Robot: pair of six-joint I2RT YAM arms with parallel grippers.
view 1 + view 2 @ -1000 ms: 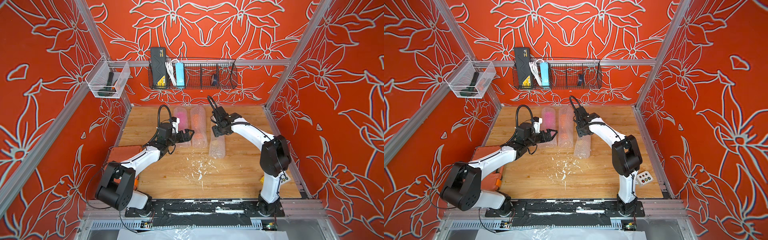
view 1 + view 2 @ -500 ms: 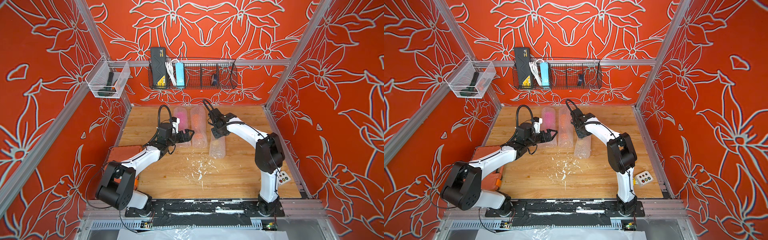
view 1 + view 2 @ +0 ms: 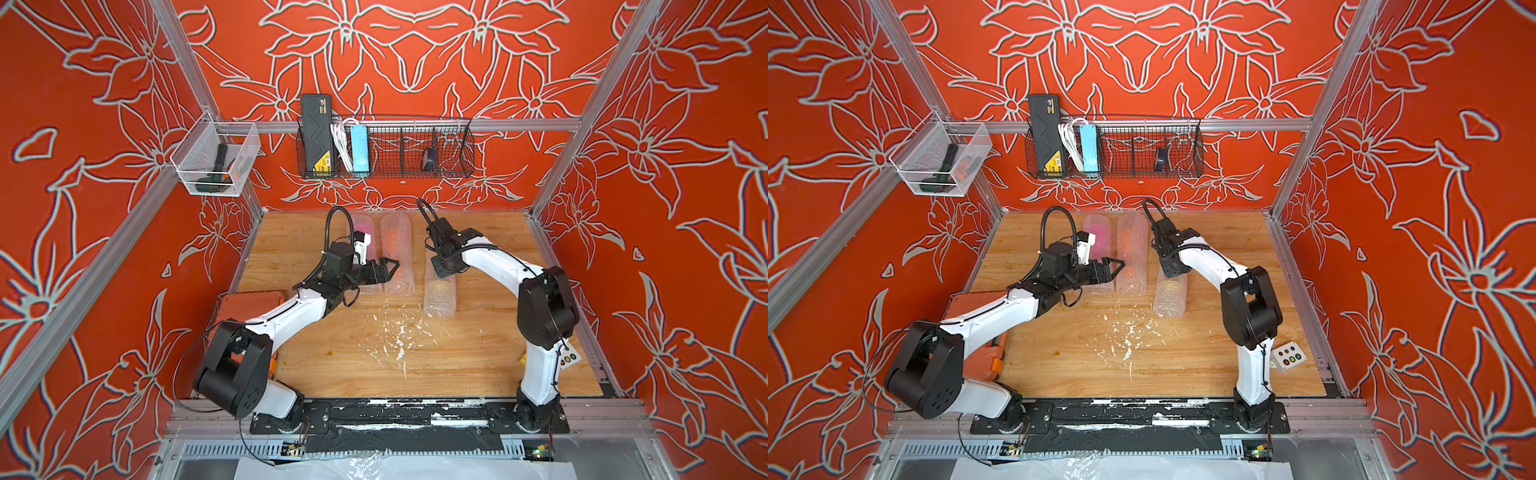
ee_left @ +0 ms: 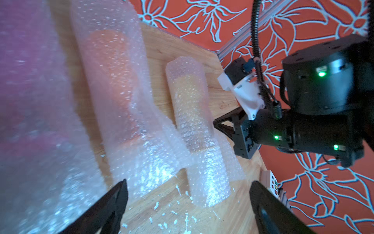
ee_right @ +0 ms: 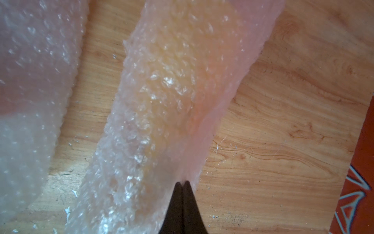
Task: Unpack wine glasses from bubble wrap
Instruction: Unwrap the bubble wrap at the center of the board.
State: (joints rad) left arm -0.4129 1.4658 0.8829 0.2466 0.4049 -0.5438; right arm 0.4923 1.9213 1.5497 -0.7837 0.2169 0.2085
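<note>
Whitish bubble wrap (image 3: pixel 398 253) shows pink, orange, yellow — walls (image 3: pixel 415 45) orange-red, white-flowered.

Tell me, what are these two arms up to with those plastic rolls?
They are unpacking glasses from bubble wrap. Three wrapped bundles lie on the wooden table: a pink roll, an orange roll and a yellow roll. The right gripper is pinched shut on the yellow roll's loose edge. The left gripper hangs open by the orange roll. Nothing is unwrapped yet.
</note>
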